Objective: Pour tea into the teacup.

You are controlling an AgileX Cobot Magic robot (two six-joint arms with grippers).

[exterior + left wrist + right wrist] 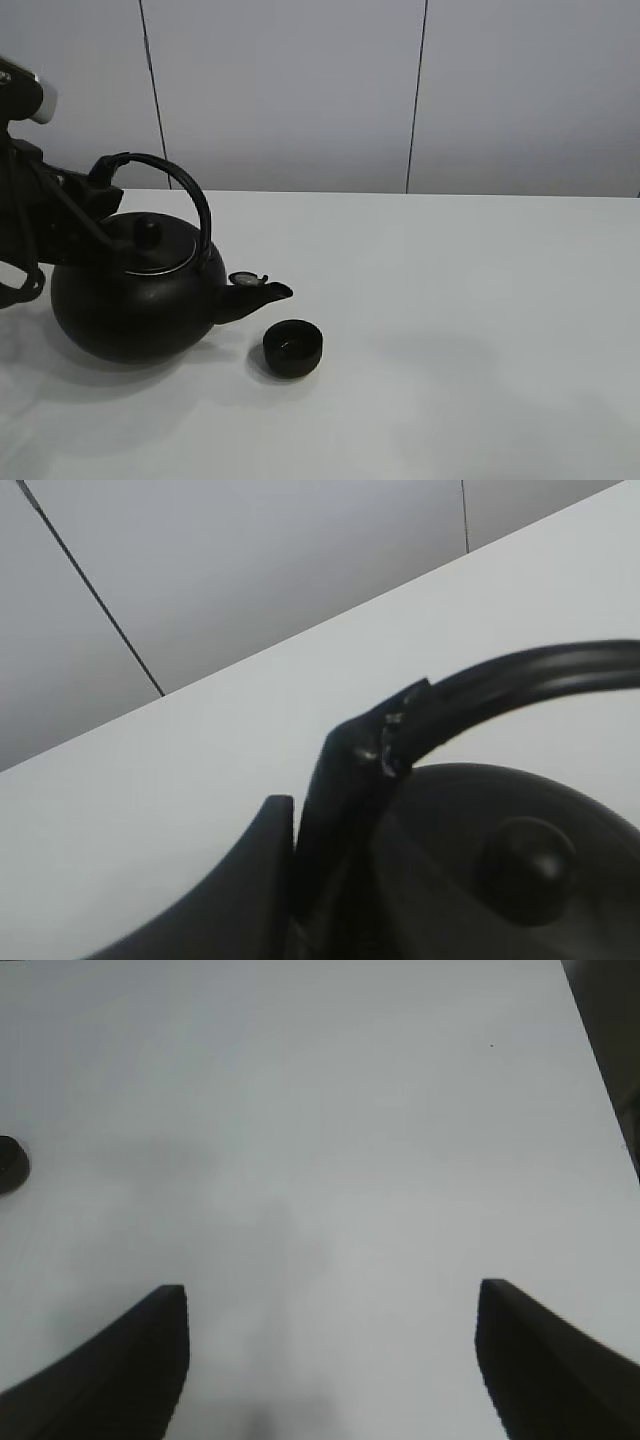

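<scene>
One hand does the work here: the left hand (98,187) is pinched onto the arched handle (190,195) of the black kettle (135,300), gripping near the handle's rear foot, as the left wrist view shows close up. The right hand (332,1290) hangs spread over bare tabletop (480,330), holding nothing, well apart from the action.

The teacup (293,347) stands upright on the tabletop just beside the kettle's belly, near the tip of the spout (262,293), which points its way. I see no stream of tea leaving the spout, but the kettle is already tipped toward the cup. Whether the cup already holds any liquid is too dark to tell; a faint glint sits inside it. My judgement is that the grasp is done and the kettle is brought near and tipped, while the pour itself is left.

No brand, label or writing can be read on anything.
</scene>
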